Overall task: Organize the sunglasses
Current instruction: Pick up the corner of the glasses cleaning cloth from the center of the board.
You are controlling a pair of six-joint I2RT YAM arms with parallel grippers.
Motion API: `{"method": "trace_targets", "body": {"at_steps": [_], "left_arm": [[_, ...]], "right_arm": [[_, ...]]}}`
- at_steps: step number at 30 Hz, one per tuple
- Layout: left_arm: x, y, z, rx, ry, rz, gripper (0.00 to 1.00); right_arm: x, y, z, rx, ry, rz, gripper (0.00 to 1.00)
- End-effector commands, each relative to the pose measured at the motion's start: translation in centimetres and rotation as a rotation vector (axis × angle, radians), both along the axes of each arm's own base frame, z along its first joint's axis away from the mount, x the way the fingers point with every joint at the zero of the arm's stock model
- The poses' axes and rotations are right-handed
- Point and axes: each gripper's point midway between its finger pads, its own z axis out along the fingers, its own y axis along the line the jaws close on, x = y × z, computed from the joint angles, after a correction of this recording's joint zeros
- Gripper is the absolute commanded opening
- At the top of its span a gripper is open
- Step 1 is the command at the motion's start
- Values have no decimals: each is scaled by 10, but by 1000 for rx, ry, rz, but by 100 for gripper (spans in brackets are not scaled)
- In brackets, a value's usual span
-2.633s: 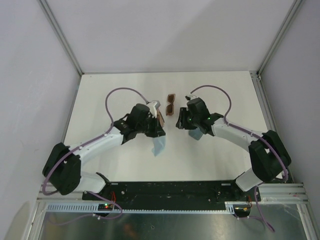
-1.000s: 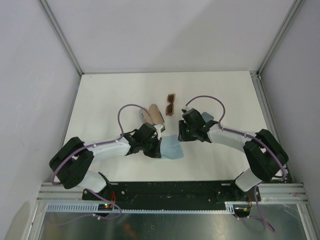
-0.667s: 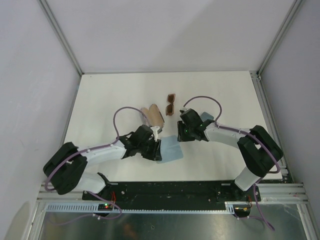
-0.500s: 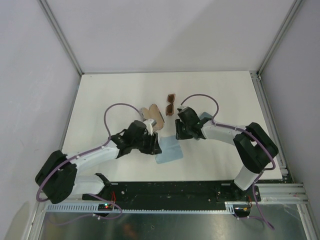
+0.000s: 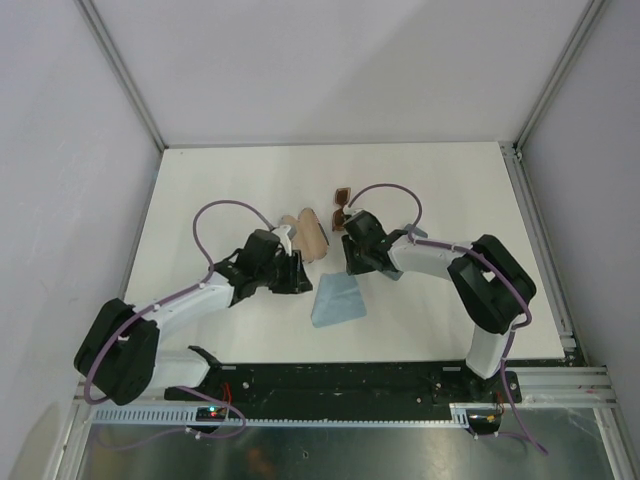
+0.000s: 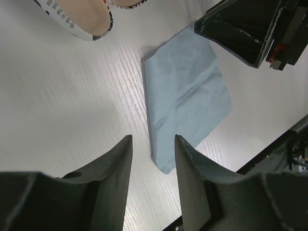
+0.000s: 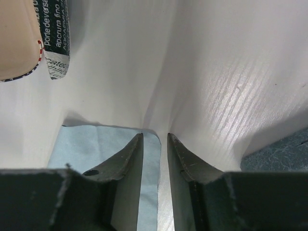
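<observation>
The brown-amber sunglasses (image 5: 341,208) lie on the counter (image 5: 230,190) just beyond the right jaws and appear in neither wrist view. The white pair I cannot pick out; it may be hidden behind the left arm or the open beige case (image 5: 308,234). Sunglasses are light and stiff but fragile, with slick lenses, so I judge the bridge or a temple near its hinge the safest hold. The left jaws and the right jaws stand partly open and empty near the blue cloth (image 5: 337,300), the right pair narrower.
</observation>
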Motion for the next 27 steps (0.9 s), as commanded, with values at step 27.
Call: {"method": "trace_targets", "body": {"at_steps": [27], "left_arm": [[51, -36, 17, 9, -83, -58, 41]], "right_arm": [[6, -25, 35, -21, -58, -35, 0]]}}
